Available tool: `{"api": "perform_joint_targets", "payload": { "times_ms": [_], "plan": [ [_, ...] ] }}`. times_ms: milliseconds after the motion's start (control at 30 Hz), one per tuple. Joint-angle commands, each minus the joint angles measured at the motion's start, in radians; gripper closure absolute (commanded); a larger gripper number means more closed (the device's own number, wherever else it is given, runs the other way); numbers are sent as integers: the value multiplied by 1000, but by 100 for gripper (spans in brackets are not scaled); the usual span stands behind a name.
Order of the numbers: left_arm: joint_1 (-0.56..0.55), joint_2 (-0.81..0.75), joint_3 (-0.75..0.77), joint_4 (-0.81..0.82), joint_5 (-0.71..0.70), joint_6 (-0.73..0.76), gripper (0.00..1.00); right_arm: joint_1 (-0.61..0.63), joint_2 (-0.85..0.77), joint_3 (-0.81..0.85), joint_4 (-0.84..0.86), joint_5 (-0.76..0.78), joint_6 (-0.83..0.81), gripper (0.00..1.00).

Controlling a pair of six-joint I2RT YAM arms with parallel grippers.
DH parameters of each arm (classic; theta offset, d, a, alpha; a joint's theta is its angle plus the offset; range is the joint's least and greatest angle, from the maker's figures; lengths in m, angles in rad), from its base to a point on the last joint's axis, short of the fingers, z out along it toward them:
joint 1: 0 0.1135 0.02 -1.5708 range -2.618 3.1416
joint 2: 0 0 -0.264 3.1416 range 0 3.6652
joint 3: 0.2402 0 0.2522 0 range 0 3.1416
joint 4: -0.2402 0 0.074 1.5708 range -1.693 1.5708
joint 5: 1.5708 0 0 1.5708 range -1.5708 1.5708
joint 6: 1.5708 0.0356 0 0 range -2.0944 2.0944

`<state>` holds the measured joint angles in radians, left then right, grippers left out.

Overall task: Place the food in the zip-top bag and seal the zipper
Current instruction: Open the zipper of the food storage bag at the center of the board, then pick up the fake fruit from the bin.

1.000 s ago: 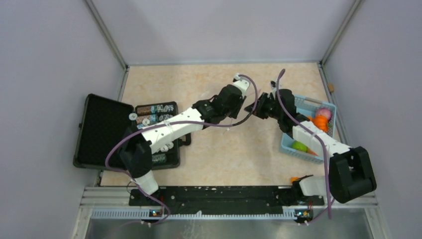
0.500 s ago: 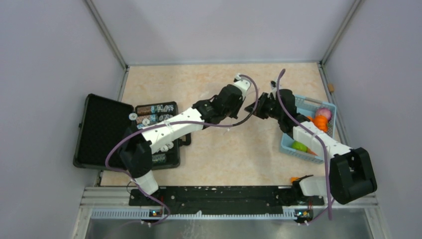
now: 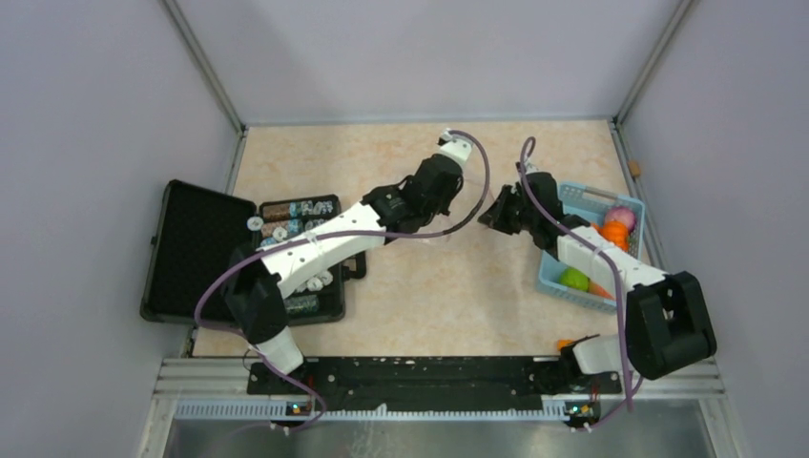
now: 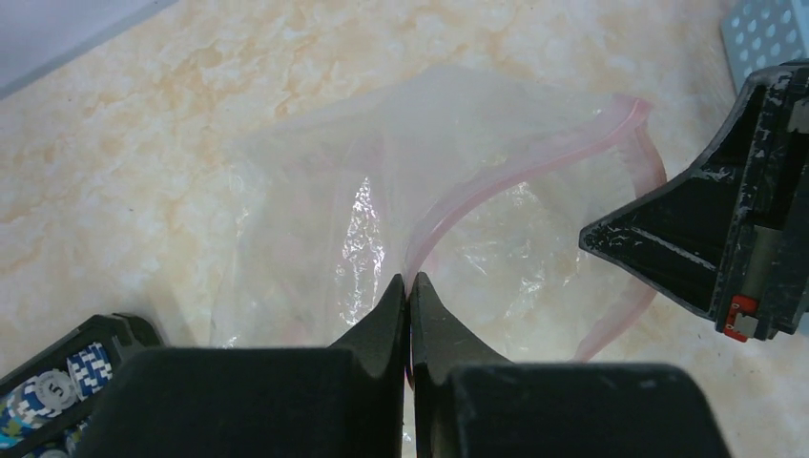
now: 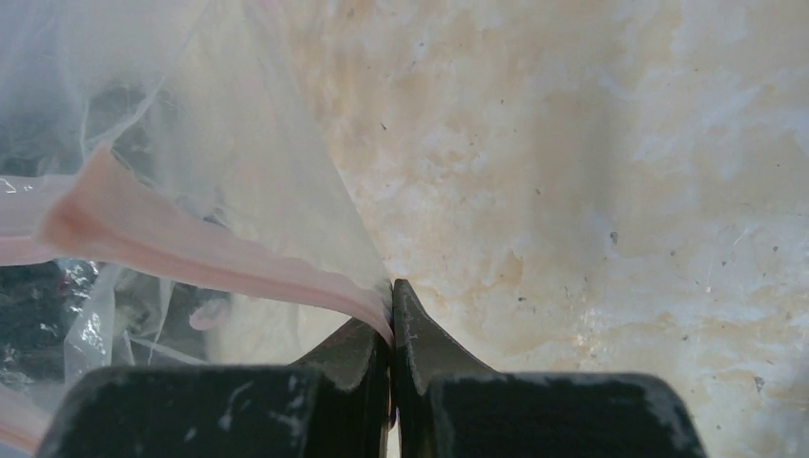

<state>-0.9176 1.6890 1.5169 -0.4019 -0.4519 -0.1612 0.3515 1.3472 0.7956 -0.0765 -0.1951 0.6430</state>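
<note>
Bag being held open between two arms, mid-bench toward the far edge.
Top: fruit (image 3: 615,234) sitting in the blue basket (image 3: 582,191) by the right edge, none bagged. Left wrist: left gripper (image 4: 408,281) pinching fully closed on the zipper (image 4: 520,167) of the bag (image 4: 315,191). Right wrist: right gripper (image 5: 391,286) clamping the zipper's opposite lip. Risk: pulling further apart, thin film slipping free or tearing.

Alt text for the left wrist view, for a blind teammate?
The left gripper is shut on the pink zipper of the clear zip-top bag, its mouth bowed open with the marble table behind. The right gripper shows at right.
</note>
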Motion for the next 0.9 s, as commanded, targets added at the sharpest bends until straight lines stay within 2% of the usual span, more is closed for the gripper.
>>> {"api": "perform_joint_targets", "payload": {
  "times_ms": [0, 133, 267, 400, 500, 700, 767, 867],
  "plan": [
    [-4, -41, 70, -30, -32, 14, 100, 9, 18, 74, -25, -19, -62, 98],
    [-4, 15, 124, -77, 22, -2, 100, 11, 2, 67, 25, -117, -43, 87],
    [-4, 55, 140, -103, 43, -41, 100, 9, -60, 68, 16, -90, -40, 64],
    [-2, 71, 139, -110, 1, -55, 100, 10, -161, 53, -19, -7, -56, 41],
    [1, 81, 144, -114, -24, -69, 100, 10, -228, 31, -44, 28, -63, 36],
    [11, 79, 138, -108, -18, -84, 100, 7, -438, -82, -53, 180, -39, 36],
    [11, 68, 123, -93, -6, -81, 100, 8, -524, -125, -62, 313, -42, 33],
    [11, 50, 95, -70, 14, -75, 100, 1, -571, -136, -128, 519, -70, 24]
  ]
}}
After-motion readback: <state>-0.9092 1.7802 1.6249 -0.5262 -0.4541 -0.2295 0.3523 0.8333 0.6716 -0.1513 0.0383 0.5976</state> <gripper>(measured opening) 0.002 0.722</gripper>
